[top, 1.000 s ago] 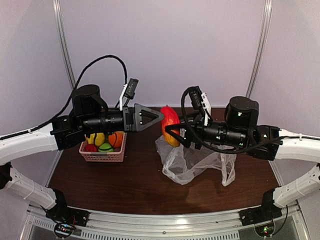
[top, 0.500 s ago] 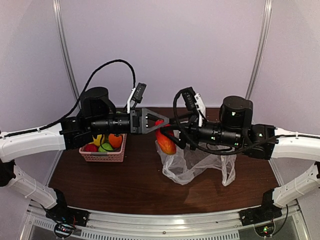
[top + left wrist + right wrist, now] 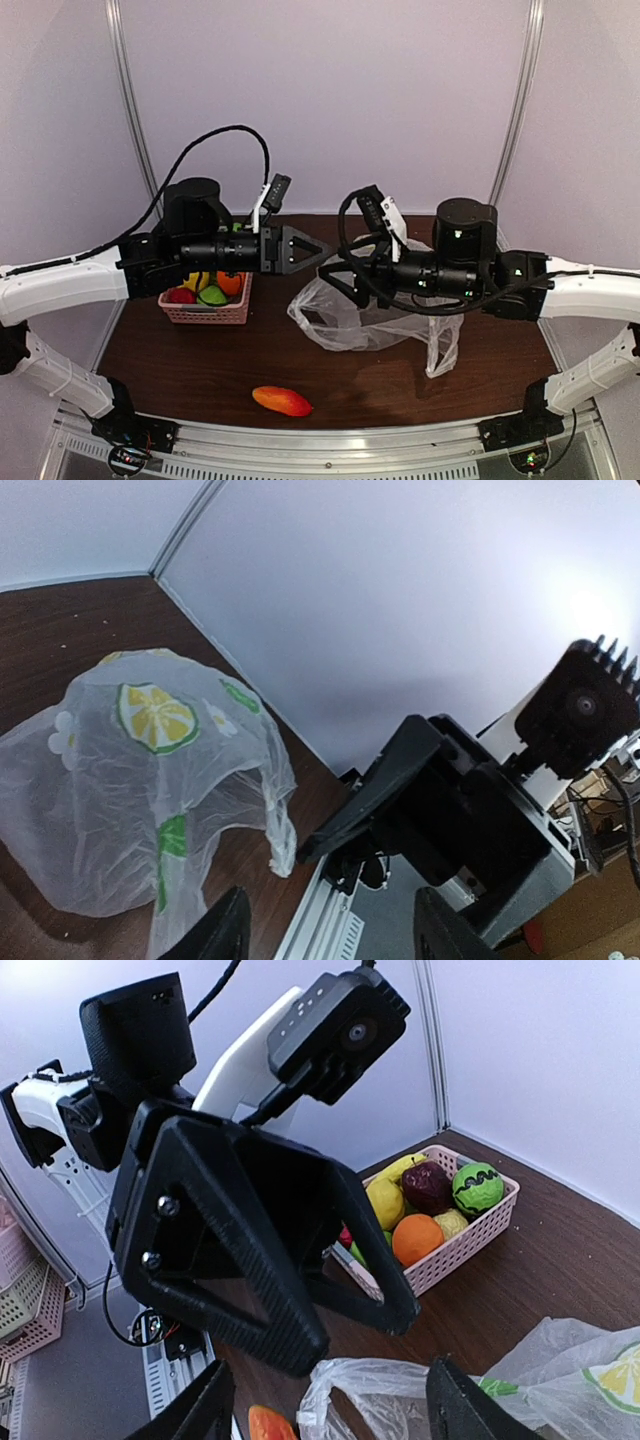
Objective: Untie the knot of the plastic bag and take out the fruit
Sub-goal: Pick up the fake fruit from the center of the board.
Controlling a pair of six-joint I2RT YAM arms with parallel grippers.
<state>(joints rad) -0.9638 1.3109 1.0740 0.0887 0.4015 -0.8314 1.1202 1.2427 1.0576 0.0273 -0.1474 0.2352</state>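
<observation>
The clear plastic bag point(image 3: 372, 318) with yellow and green prints lies crumpled and open at mid-table; no knot shows. It also shows in the left wrist view point(image 3: 150, 780) and the right wrist view point(image 3: 420, 1400). An orange-red fruit point(image 3: 282, 401) lies loose near the table's front edge, and its end shows in the right wrist view point(image 3: 268, 1426). My left gripper point(image 3: 312, 250) point(image 3: 335, 935) is open and empty above the table. My right gripper point(image 3: 336, 272) point(image 3: 330, 1410) faces it closely, open, high above the table.
A pink slotted basket point(image 3: 205, 313) point(image 3: 480, 1232) stands at the left. It holds an orange point(image 3: 415, 1240), a yellow fruit point(image 3: 385, 1203), a dark red one point(image 3: 428, 1185), a green ball with dark patches point(image 3: 478, 1188) and others. Walls enclose the back and sides.
The orange-red fruit, held up by my right gripper between both grippers, has dropped to the table's front edge. The bag has shifted left and my left gripper has partly closed.
</observation>
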